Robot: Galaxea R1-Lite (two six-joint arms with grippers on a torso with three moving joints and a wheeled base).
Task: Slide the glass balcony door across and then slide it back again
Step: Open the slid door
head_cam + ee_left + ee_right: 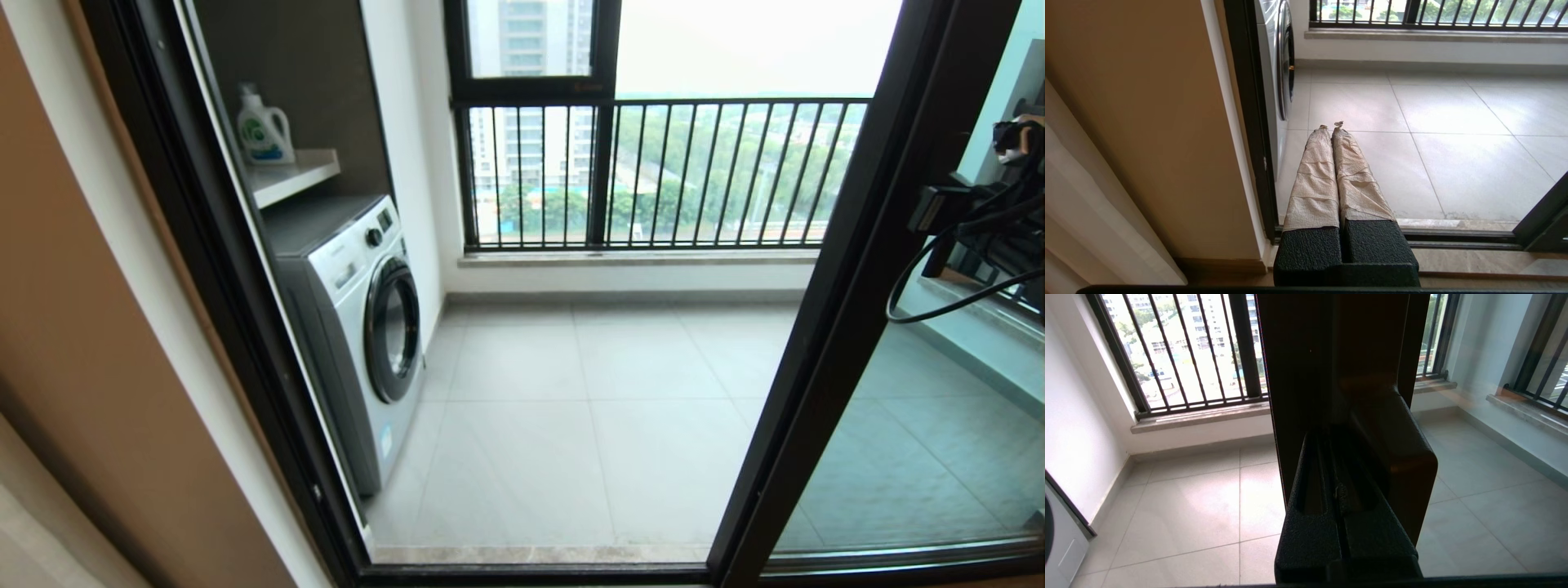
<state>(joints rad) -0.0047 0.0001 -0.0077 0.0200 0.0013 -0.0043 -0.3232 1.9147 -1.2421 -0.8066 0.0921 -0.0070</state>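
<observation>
Right wrist view: right pincer closed against glass balcony door.

The balcony floor is laid in large pale grey tiles with thin grout lines. A white front-loading washing machine stands on it at the left, its round door facing the open floor. Above the machine, a white shelf carries a white detergent bottle with a green label. Along the near edge of the tiles runs a beige stone threshold, and just in front of it lies the dark door track.
</observation>
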